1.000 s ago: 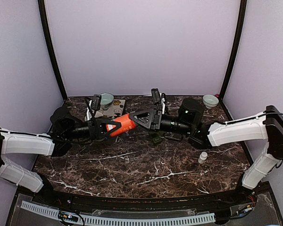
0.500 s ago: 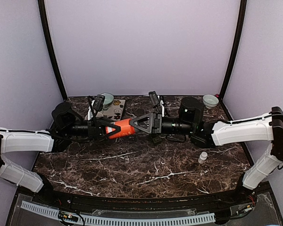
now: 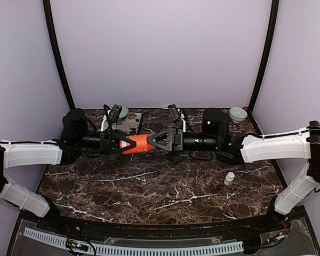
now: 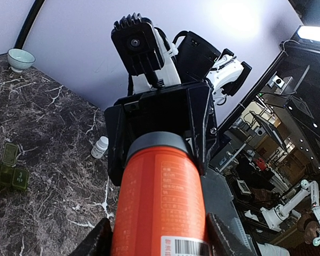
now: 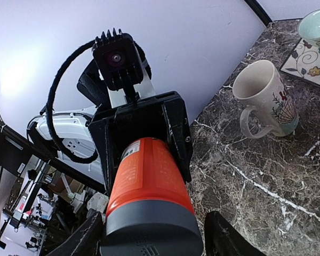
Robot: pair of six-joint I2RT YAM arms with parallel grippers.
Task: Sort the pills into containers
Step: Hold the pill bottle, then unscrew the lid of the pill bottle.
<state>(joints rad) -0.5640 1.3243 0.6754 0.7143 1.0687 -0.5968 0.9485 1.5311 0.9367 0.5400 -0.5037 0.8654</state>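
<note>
Orange pill bottle (image 3: 137, 144) hangs level between my 2 hands. Left hand (image 3: 127, 143) is clamped round its body, right hand (image 3: 153, 142) sits over the grey cap (image 5: 152, 229) — whether it grips, I cannot tell. I'd reckon light, stiff, slick plastic: hold the body, twist the cap.

Between the two tools, orange bottle (image 3: 141, 144): smooth plastic with a slight sheen, printed label. Its cap (image 5: 149, 229): matt dark grey. Both the left gripper (image 3: 132, 144) and the right gripper (image 3: 150, 143): matt black plastic. Beneath them, table (image 3: 149, 186): polished dark marble look, white veins. Past the right tool, mug (image 5: 264, 98): shiny glazed ceramic.
</note>
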